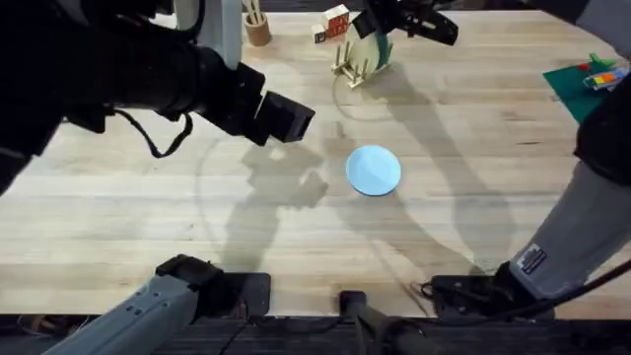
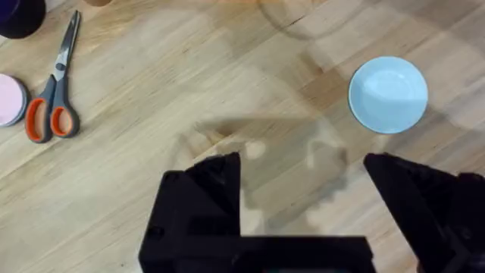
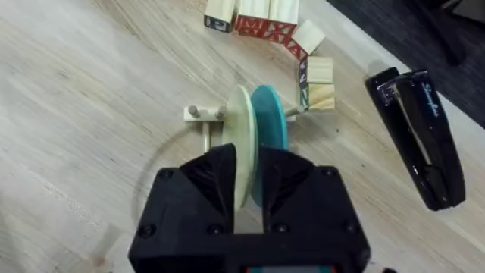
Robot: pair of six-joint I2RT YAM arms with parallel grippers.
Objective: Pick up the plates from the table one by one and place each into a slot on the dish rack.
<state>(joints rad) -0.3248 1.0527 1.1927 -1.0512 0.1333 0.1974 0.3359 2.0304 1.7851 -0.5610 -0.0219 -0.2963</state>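
right gripper point(image 3: 248, 186) clamped on cream plate point(image 3: 241, 144) in dish rack point(image 1: 353, 67) at table's point(image 1: 473, 128) far edge (beside teal plate point(image 3: 269, 129)) | left gripper point(image 2: 303, 205) apart, empty; blue plate point(image 1: 374, 170) mid-table | risk: skewed release topples plate

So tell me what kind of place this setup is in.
Probably a lab or workshop bench, not a kitchen: a wide wooden table carries a dish rack alongside scissors, a black stapler and wooden letter blocks.

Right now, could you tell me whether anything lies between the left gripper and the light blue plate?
Nothing visible does: bare table lies between the open left gripper and the light blue plate.
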